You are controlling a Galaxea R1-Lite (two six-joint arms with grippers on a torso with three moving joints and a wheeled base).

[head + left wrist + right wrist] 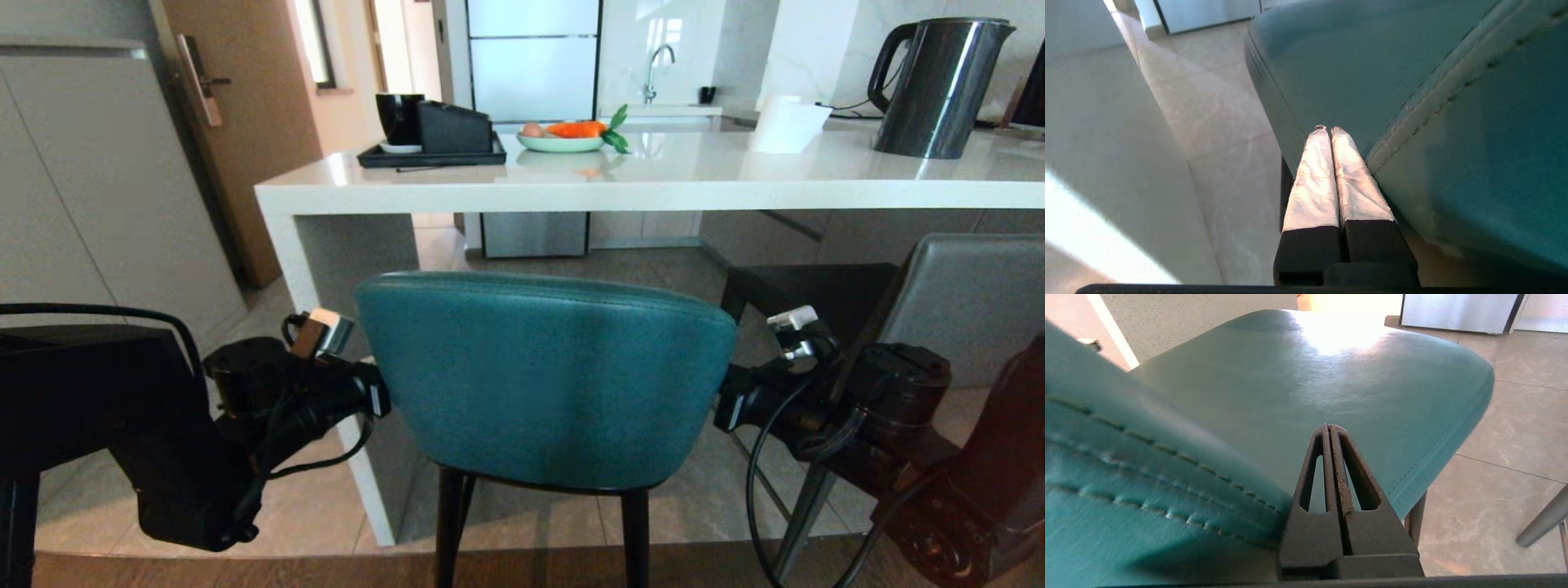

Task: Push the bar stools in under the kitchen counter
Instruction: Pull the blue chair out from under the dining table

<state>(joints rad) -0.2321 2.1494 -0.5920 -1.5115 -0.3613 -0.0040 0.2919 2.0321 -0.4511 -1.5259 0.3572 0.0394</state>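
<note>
The teal bar stool (545,376) stands with its curved backrest towards me, in front of the kitchen counter (653,192); its seat sits near the slab's front edge. My left arm (269,408) reaches to the backrest's left side. There the left gripper (1329,130) is shut and empty, lying against the backrest (1494,163) above the seat's edge (1274,102). My right arm (816,400) flanks the right side. The right gripper (1329,426) is shut and empty, beside the backrest (1126,477) and over the seat (1331,384). The dark grey bar stool (963,302) stands to the right.
The counter's white panel leg (326,327) stands close by the teal stool's left side. On top are a black tray (433,155), a plate with a carrot (563,140), a white paper holder (788,122) and a dark kettle (939,86). A grey stool leg (1543,522) slants nearby.
</note>
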